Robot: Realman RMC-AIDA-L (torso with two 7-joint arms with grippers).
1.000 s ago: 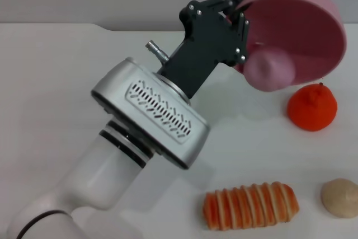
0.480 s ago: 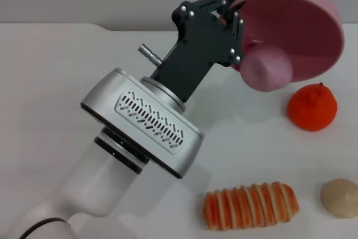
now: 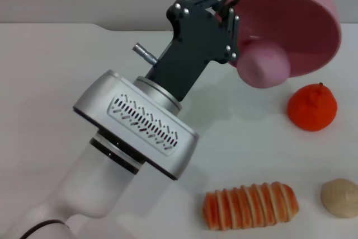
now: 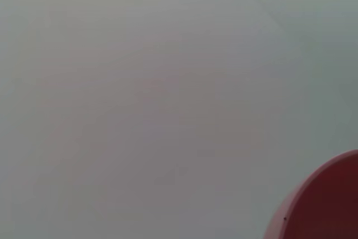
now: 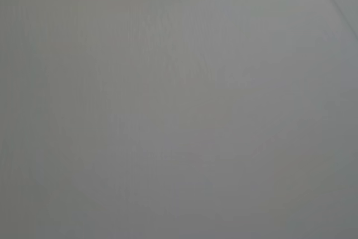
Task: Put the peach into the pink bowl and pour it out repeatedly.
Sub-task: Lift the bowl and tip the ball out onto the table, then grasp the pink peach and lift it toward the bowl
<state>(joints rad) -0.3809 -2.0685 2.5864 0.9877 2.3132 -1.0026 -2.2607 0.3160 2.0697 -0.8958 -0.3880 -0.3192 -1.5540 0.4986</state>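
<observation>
Head view, tilted pink bowl (image 3: pixel 302 20), peach (image 3: pixel 264 65) inside

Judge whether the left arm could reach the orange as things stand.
Probably not right away: the left gripper is shut on the tilted bowl, with the peach at its rim. The orange lies unobstructed nearby.

peach (image 3: pixel 264 70) at tilted bowl's (image 3: pixel 302 20) lower rim, above table (image 3: pixel 56 71)

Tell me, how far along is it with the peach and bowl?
The peach is already in the pink bowl. The left gripper holds the bowl by its rim, lifted and tipped steeply, peach at the low edge. Left: it drops onto the table, then repeat.
</observation>
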